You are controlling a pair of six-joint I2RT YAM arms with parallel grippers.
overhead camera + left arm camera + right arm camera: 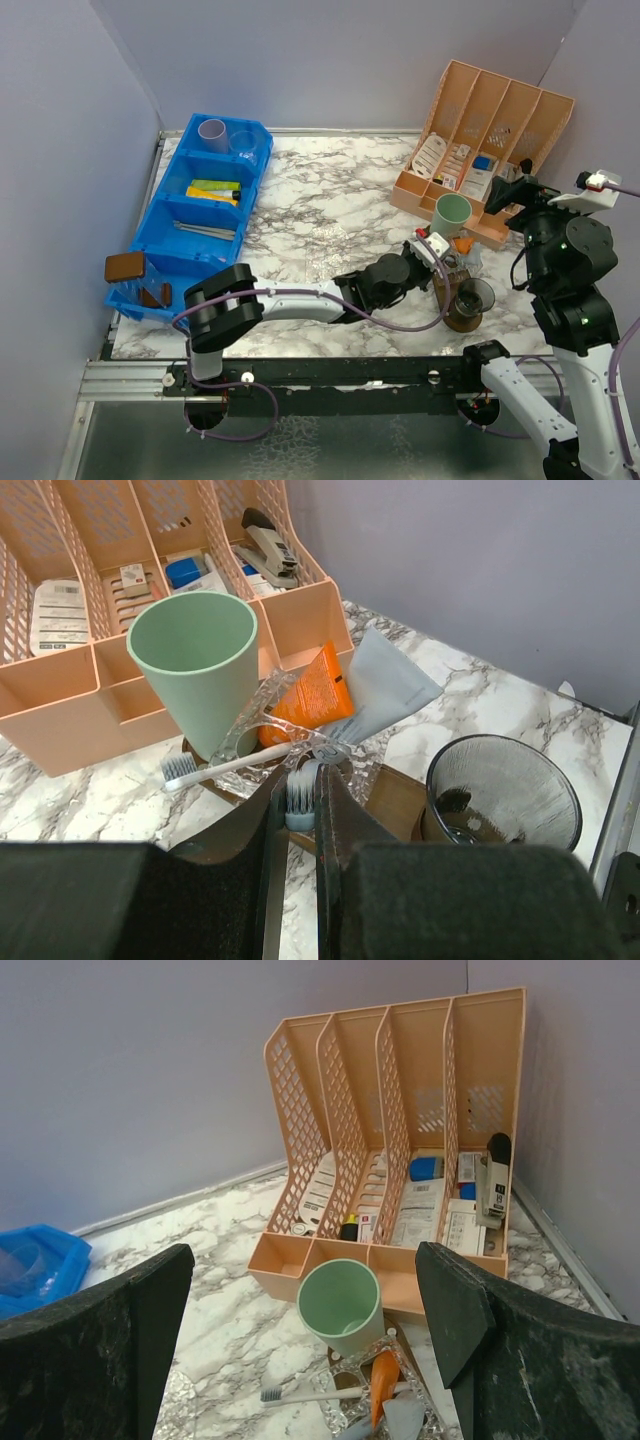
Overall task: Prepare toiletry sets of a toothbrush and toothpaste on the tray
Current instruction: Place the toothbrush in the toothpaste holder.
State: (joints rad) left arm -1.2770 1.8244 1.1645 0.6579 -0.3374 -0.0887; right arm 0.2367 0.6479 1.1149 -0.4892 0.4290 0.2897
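Observation:
On the brown tray (398,802) stand a mint green cup (195,668) and a smoky dark cup (503,792), both with no toothbrush or tube in them. Between them a clear cut-glass cup (250,735) carries an orange tube (318,690), a grey-blue tube (385,690) and a white toothbrush (225,765) that pokes out to the left. My left gripper (300,802) is shut on the head end of a blue-grey toothbrush (299,792) just in front of the clear cup. My right gripper (305,1270) hangs open high up to the right of the green cup (340,1305), touching nothing.
A peach desk organiser (485,140) with papers and a stapler stands right behind the tray. At far left a blue bin (200,215) holds a lilac cup (212,131), a clear cup (243,141), coloured tubes (215,190) and toothbrushes (205,230). Walls enclose the marble table.

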